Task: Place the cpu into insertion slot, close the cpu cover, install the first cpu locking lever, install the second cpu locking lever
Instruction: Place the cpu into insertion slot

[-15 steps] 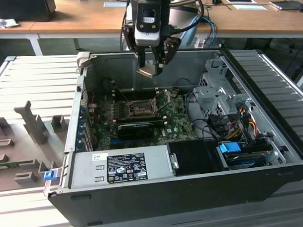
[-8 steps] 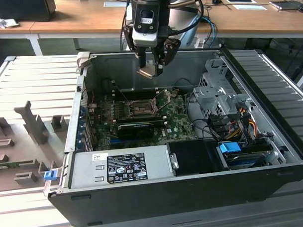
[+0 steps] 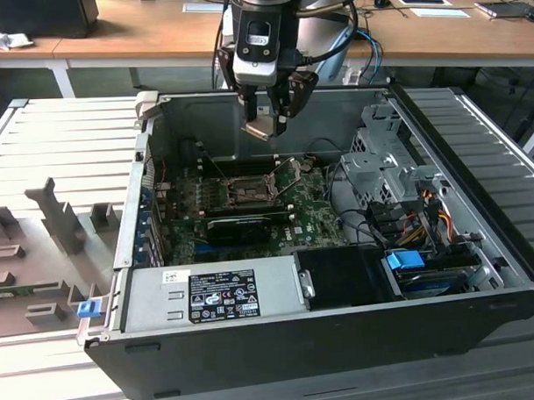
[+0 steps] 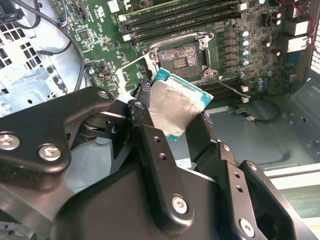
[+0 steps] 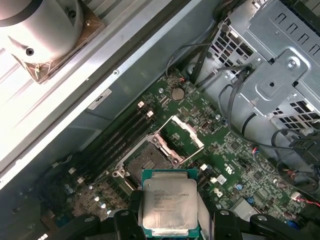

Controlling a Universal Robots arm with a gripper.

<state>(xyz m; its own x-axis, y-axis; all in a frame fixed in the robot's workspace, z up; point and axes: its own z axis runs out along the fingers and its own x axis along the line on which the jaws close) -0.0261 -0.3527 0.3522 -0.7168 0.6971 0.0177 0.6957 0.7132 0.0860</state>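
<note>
The gripper [image 3: 269, 123] is clamping the cpu [image 3: 258, 128] by its edges, holding it in the air over the open computer case [image 3: 254, 341]. In the exterior view the insertion slot [image 3: 246, 190] is lying bare at the chip's six o'clock, and the cpu cover [image 5: 189, 131] is standing flipped open beside the slot.

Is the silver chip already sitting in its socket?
No: in the first wrist view the gripper holds the cpu above the board, and the insertion slot lies empty.
</note>
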